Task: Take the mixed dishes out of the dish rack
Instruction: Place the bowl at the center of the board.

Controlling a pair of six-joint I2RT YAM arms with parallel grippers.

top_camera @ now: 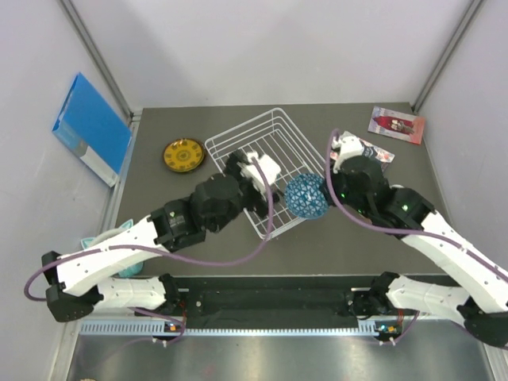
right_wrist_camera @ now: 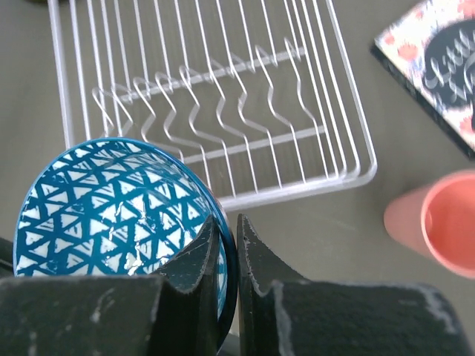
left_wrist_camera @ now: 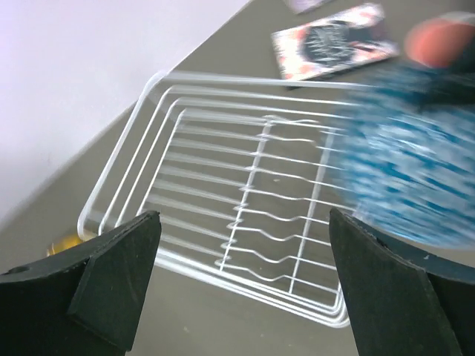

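Gripping the patterned bowl [right_wrist_camera: 111, 208] by its rim is the right gripper [right_wrist_camera: 228, 222]; left gripper [left_wrist_camera: 243, 216] spread wide

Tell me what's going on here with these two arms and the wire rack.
The right gripper is shut on the rim of the blue patterned bowl, holding it at the dish rack's edge. The left gripper hangs open over the rack, holding nothing. The rack's slots look empty; an amber plate and a pink cup sit on the table outside it.
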